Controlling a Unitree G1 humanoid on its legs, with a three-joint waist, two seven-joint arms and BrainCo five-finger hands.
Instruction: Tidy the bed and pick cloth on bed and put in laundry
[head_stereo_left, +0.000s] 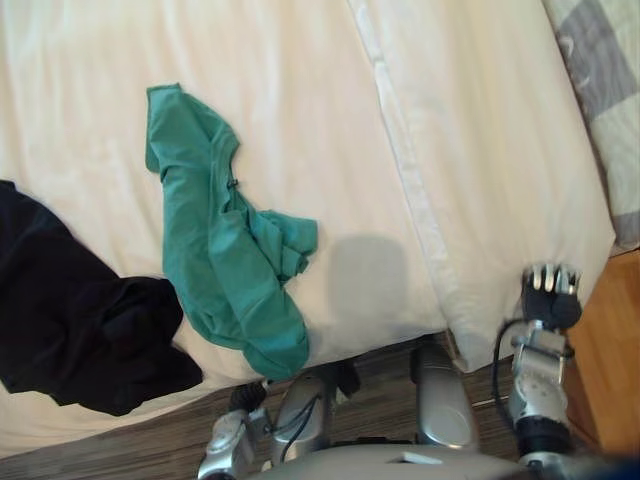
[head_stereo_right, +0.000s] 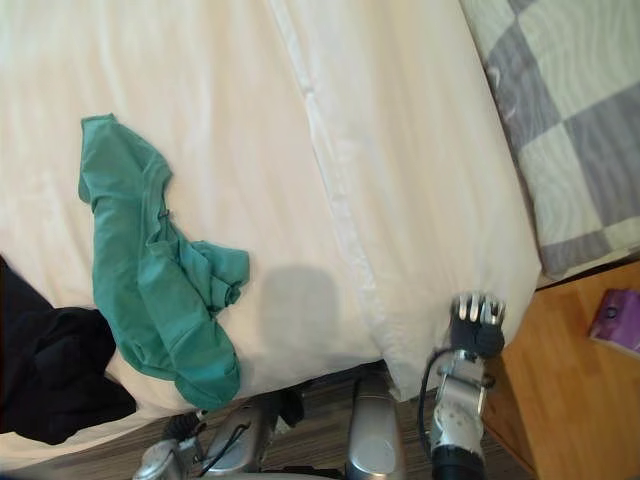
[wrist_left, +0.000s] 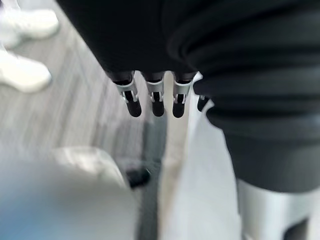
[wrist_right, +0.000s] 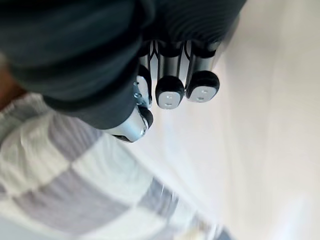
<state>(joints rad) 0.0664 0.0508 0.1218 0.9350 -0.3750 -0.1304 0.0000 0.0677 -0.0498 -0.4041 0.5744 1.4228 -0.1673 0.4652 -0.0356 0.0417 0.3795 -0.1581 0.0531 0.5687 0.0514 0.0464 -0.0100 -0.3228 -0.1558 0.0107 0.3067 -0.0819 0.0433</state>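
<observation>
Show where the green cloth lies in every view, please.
Left eye view: green cloth, left of centre on the bed.
Right eye view: green cloth, lower left.
Left wrist view: floor past the left robot hand.
Right wrist view: bed past the right robot hand.
Shared landmark: black cloth beside its lower end.

Two cloths on one bed: one green cloth left of centre, one black cloth lower left. One checked pillow upper right. One purple item right edge. Two white shoes upper left.
</observation>
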